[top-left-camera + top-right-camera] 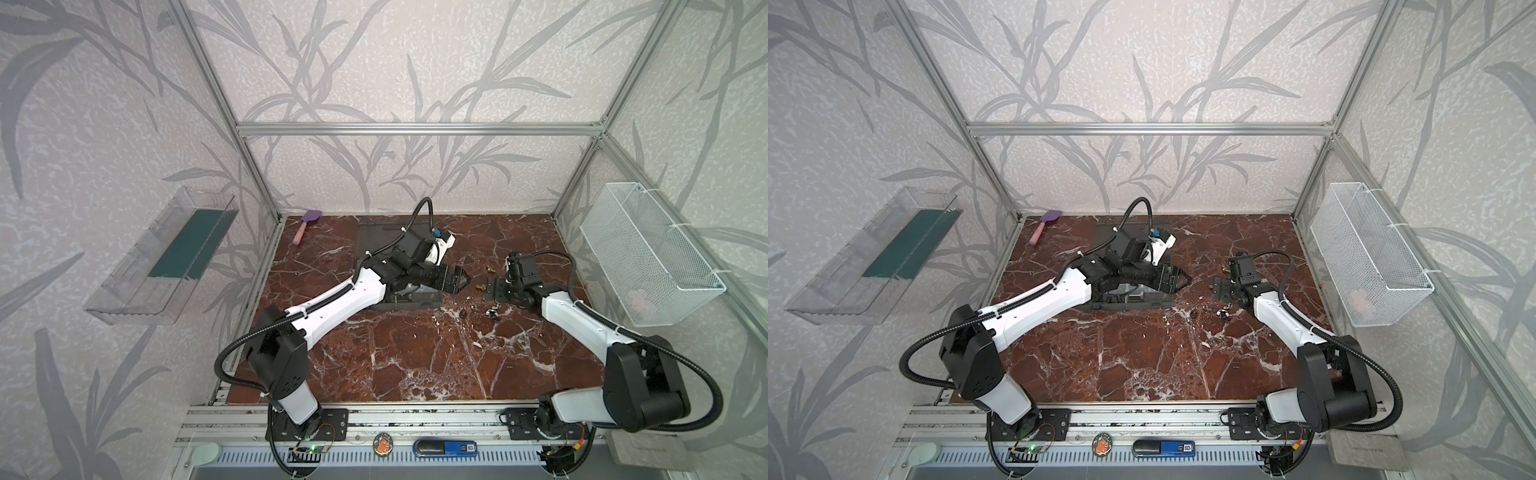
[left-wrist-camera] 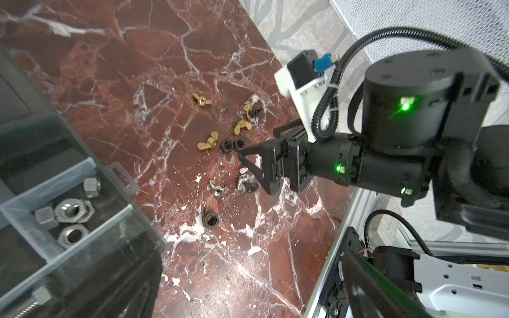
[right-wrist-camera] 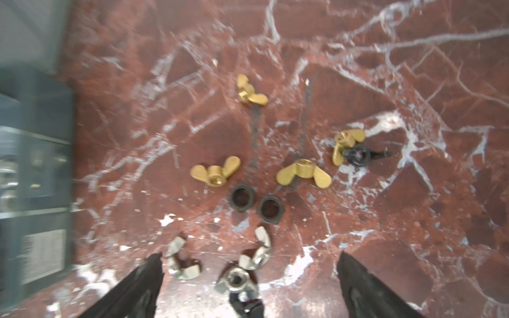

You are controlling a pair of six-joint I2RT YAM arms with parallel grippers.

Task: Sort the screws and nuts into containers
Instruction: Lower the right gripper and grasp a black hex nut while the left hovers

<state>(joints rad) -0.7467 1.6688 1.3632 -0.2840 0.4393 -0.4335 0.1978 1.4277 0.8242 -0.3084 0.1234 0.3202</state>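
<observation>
Right wrist view: see right gripper [image 3: 250,256] spread wide, empty, silver wing nuts [image 3: 237,278] between its tips, 4 brass wing nuts [image 3: 303,172] beyond. Loose on table [image 1: 415,365], 3 o'clock from case [image 1: 376,245]. Likely light, hard, slippery: pinch across wings. Left gripper [image 1: 457,279] likewise gaping, empty.

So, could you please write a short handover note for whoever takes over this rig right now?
Left pincer: open, empty, by the right edge of the organizer case.
Right pincer: open, empty, above the silver wing nuts.
Done: several silver hex nuts lie in one case compartment.
Left: four brass wing nuts, the black nuts and the silver wing nuts lie loose on the marble table, right of the case.
</observation>
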